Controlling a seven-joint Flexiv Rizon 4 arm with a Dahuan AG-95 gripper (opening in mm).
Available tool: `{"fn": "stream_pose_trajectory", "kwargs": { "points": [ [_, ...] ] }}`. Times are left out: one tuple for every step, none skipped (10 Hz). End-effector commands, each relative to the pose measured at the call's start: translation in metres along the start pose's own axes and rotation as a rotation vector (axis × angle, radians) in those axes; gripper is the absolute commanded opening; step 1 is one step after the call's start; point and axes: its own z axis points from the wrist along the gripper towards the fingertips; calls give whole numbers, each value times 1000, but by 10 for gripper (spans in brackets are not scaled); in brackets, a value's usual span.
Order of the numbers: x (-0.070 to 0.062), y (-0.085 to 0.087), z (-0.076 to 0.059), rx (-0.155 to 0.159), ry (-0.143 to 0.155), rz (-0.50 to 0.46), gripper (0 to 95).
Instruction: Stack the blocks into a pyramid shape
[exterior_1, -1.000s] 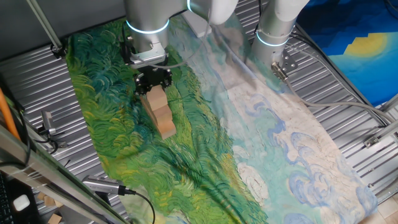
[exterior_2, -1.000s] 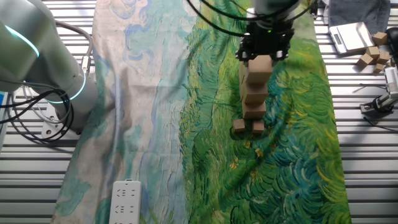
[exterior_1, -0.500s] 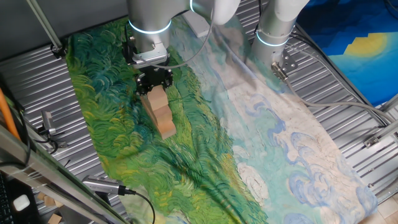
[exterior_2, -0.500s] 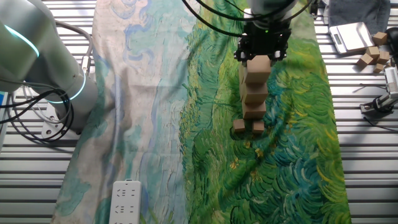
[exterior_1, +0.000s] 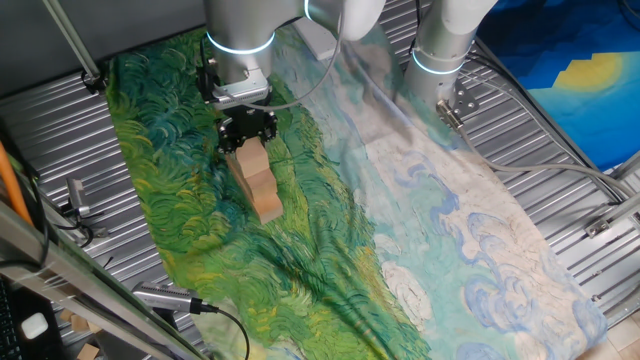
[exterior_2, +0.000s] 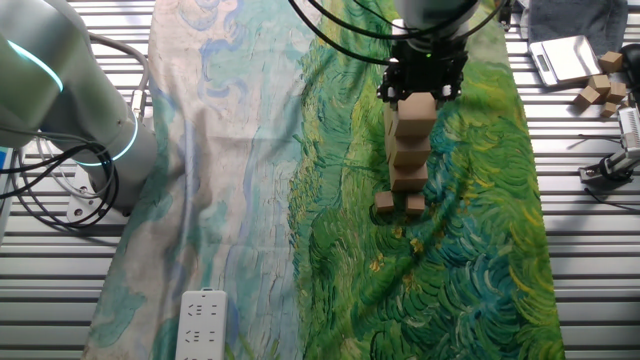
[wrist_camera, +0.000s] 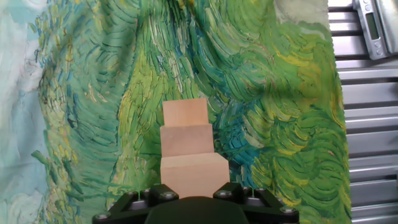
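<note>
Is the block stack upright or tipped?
Upright. Stack rises straight, blocks stepped squarely in the hand view; gripper sits at the top block.

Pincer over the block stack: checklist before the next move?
1. Pincer sits at the top block: ok.
2. Grip state: cannot tell; the fingers are visible at the top block, but not whether they press on it.
3. Stack alignment: cannot tell; the blocks look slightly stepped in the hand view, which may be perspective.
4. Pyramid shape: not ok; the blocks form a single column, with two small pieces at its foot.
5. Base footing: cannot tell; the painted cloth under it is wrinkled.
6. Spare blocks lie off the cloth beside the scale: ok.
</note>
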Motion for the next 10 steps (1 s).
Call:
{"fn": "stream_pose_trajectory", "kwargs": {
  "points": [
    [0, 0, 0, 1, 1, 3, 0],
    [0, 0, 0, 1, 1, 4, 0],
    [0, 0, 0, 1, -1, 6, 0],
    [0, 0, 0, 1, -1, 8, 0],
    [0, 0, 0, 1, -1, 10, 0],
    [0, 0, 0, 1, 0, 11, 0],
    [0, 0, 0, 1, 1, 14, 0],
    [0, 0, 0, 1, 2, 15, 0],
    [0, 0, 0, 1, 2, 15, 0],
    [0, 0, 1, 2, 1, 7, 190]
  ]
}}
